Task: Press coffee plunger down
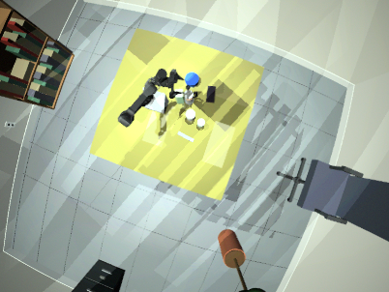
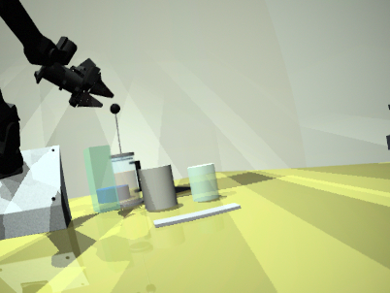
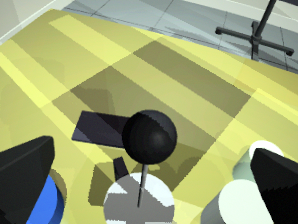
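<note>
The coffee press (image 2: pixel 123 176) is a glass cylinder with a grey lid, upright on the yellow table. Its thin rod stands raised, with a black ball knob (image 2: pixel 114 109) on top. My gripper (image 2: pixel 97 93) is open and empty, tilted down, just left of and slightly above the knob, not touching it. In the wrist view the knob (image 3: pixel 149 136) sits between my two dark fingers, above the press lid (image 3: pixel 139 204). In the overhead view the arm (image 1: pixel 145 97) reaches toward the press (image 1: pixel 186 97).
A grey mug (image 2: pixel 158 187) and a pale green cup (image 2: pixel 203 181) stand right of the press. A translucent green box (image 2: pixel 102 179) with a blue object stands to its left. A white flat bar (image 2: pixel 196 214) lies in front. A dark flat card (image 3: pixel 100 128) lies behind the press.
</note>
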You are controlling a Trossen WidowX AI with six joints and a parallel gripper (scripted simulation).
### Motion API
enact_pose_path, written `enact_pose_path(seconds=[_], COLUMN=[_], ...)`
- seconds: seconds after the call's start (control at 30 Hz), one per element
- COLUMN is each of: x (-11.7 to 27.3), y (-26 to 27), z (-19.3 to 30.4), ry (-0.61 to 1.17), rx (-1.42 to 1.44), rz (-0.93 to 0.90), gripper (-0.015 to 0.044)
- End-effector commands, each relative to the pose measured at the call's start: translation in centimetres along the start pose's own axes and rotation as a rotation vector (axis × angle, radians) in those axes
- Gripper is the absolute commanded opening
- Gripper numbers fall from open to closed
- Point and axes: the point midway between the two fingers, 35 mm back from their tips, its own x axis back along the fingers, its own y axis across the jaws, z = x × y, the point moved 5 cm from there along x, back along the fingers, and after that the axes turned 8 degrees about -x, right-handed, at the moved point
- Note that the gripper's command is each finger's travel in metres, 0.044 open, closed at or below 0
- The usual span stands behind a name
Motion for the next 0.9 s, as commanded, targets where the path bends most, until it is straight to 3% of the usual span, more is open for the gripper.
enact_pose_path(seconds=[0.0, 0.63, 0.87], x=[-0.7, -3.5, -3.5], y=[0.1, 0.0, 0.0], z=[0.3, 0.3, 0.3], ry=[0.006, 0.002, 0.002], rx=[0.010, 0.011, 0.011], rz=[-0.002, -0.001, -0.001], gripper=[0.0440, 0.0440, 0.0256])
